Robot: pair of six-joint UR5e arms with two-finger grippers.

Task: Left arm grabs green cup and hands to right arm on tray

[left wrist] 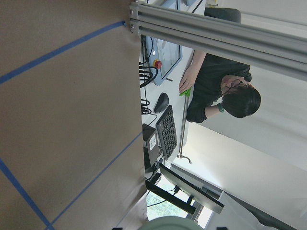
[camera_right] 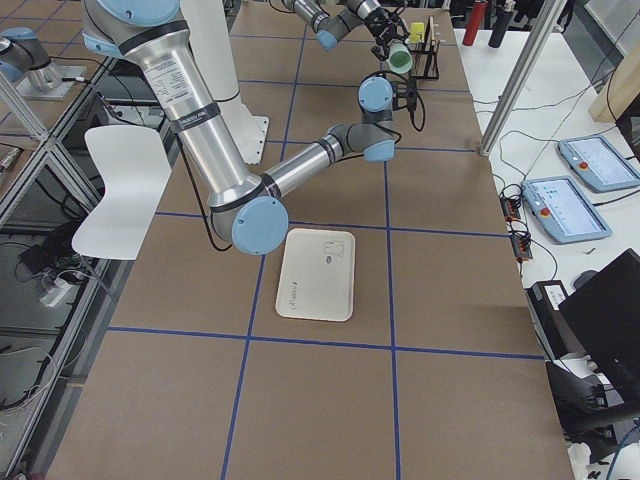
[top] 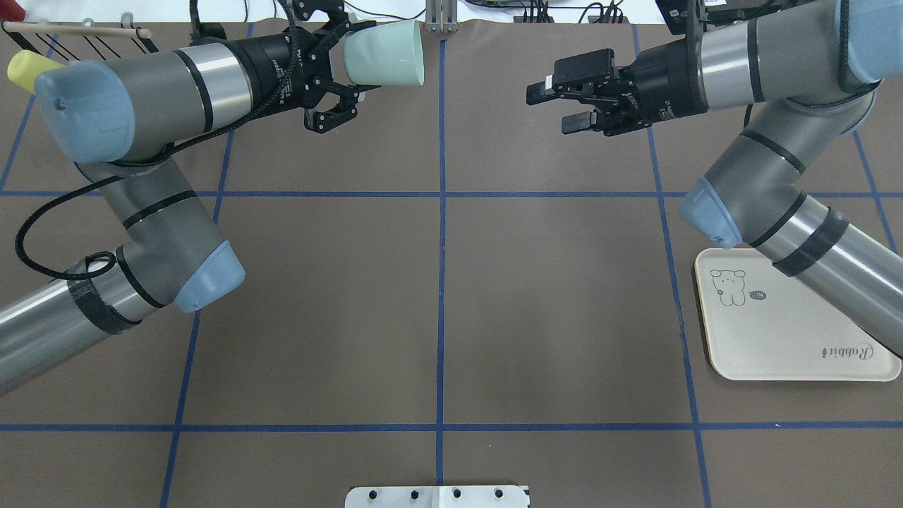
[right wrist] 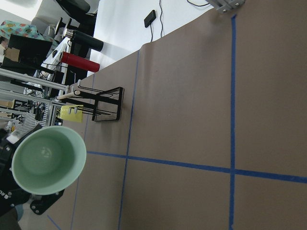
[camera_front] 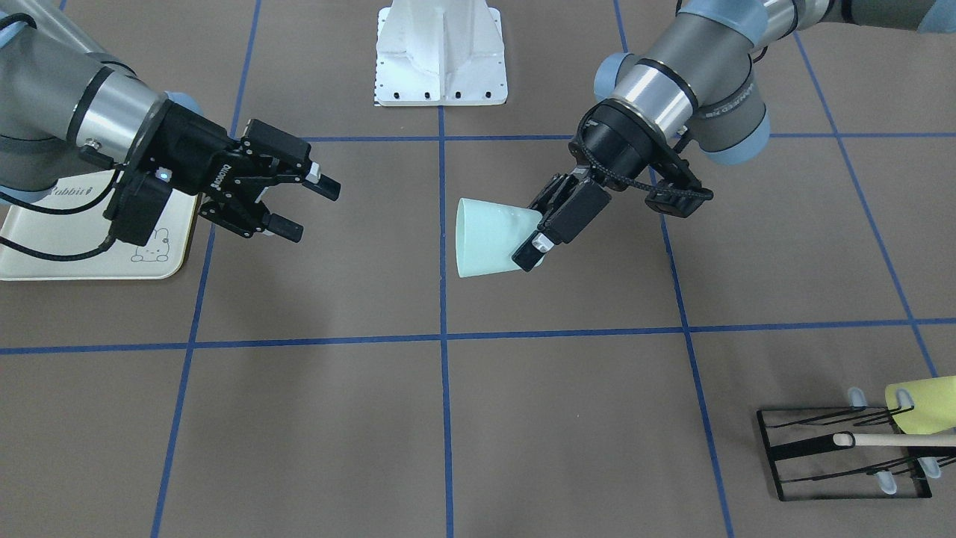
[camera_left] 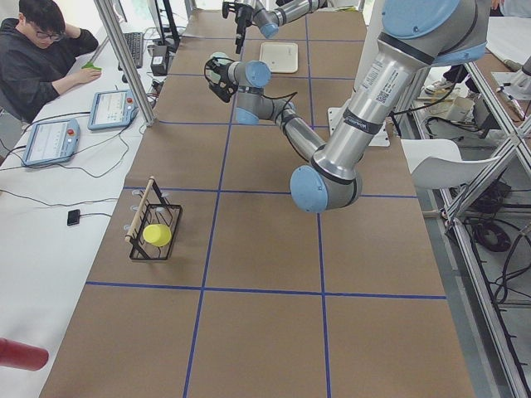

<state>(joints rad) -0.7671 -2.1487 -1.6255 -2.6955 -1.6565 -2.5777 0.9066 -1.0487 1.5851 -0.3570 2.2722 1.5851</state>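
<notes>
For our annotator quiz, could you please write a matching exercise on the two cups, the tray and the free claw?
Things:
1 green cup
2 right claw
3 tray
4 yellow-green cup

States:
A on the black wire rack
B open, empty
C held sideways in the left claw
D lying flat, nothing on it

Pairs: 1-C; 2-B; 3-D; 4-A

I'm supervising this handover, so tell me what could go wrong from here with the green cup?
The left hand grips the green cup only near its base, sideways above the table, so it might tilt or slip when touched. The open right hand faces the wide rim and may bump it. The tray lies off to the side, so a drop would miss it.
</notes>
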